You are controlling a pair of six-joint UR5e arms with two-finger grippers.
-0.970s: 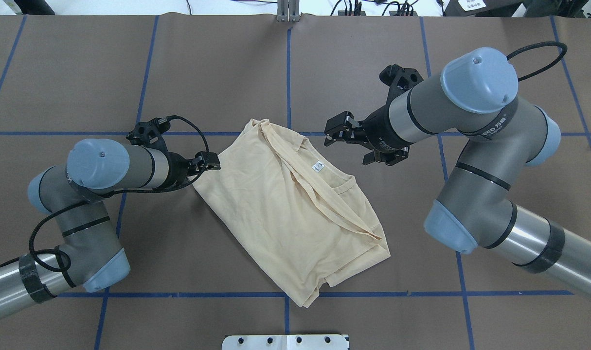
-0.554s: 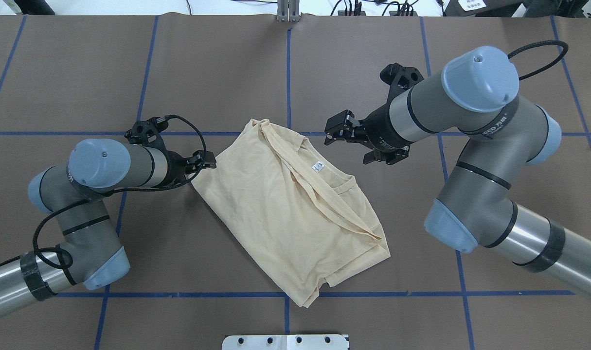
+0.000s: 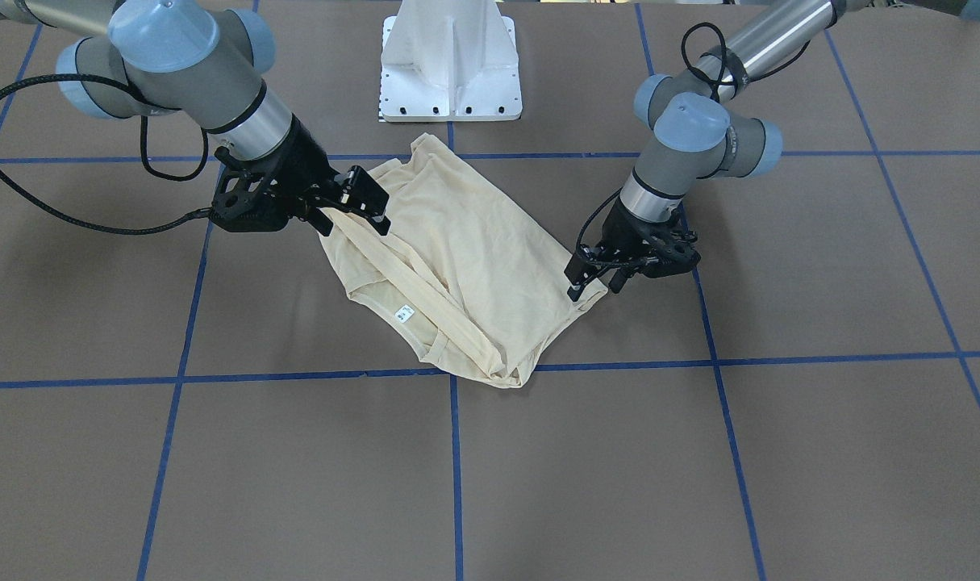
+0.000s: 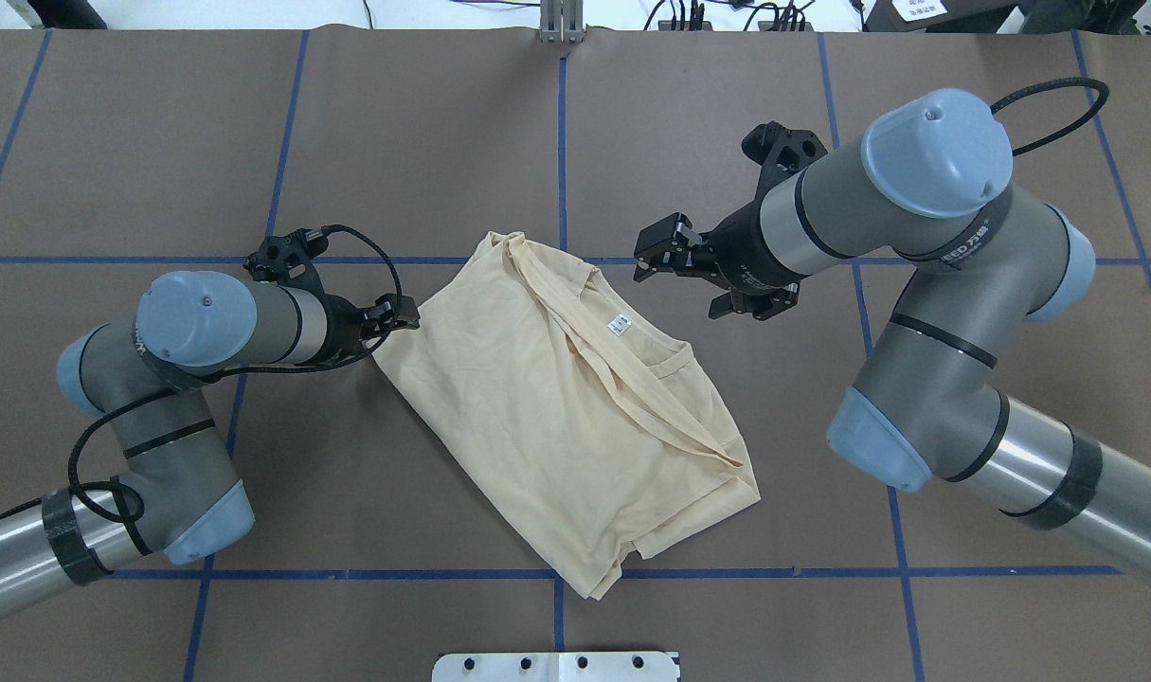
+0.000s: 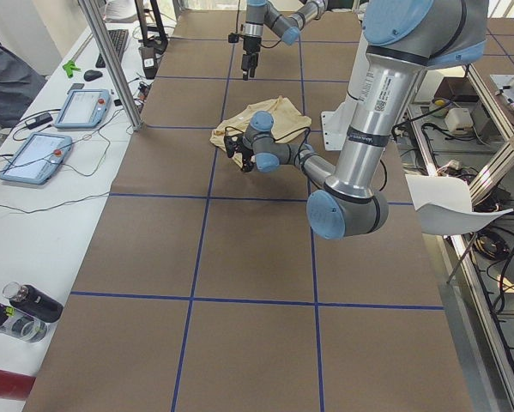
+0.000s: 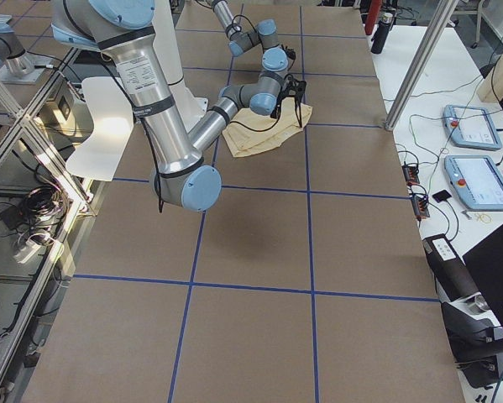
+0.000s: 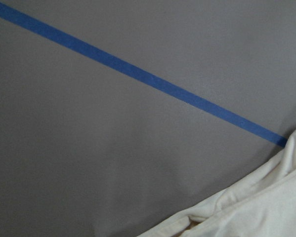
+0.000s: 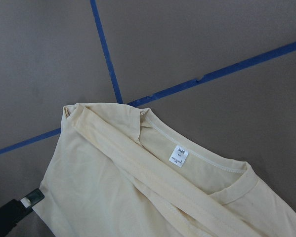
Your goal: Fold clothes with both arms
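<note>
One long-sleeved shirt (image 4: 537,417), pale cream and already partly folded, lies flat near the middle of the table (image 4: 158,142), astride the blue tape lines (image 4: 563,142). In the overhead view the bundle's long axis runs on a diagonal, from its far corner by the centre line to its near corner on the robot's right. The neck opening, marked by the white neck label (image 4: 618,325), sits on the long edge that faces the right arm. A folded sleeve (image 4: 632,379) lies as a narrow band along that same axis. No print shows.

The left gripper (image 4: 400,315) sits low at the shirt's left corner, just beside the cloth edge. Its jaws look parted and appear to hold nothing. The right gripper (image 4: 653,253) hovers close to the far end of the neck edge, jaws spread wide and empty.

The step in hand appears to be taking hold for the next fold. It would go best if each gripper pinched every layer at its corner, not the top ply alone. Both arms should then lift to one height and travel together across the long axis, so that the thin fabric stays taut and the loose sleeve band does not slide out.

The white pedestal base (image 3: 451,64) stands behind the shirt.
</note>
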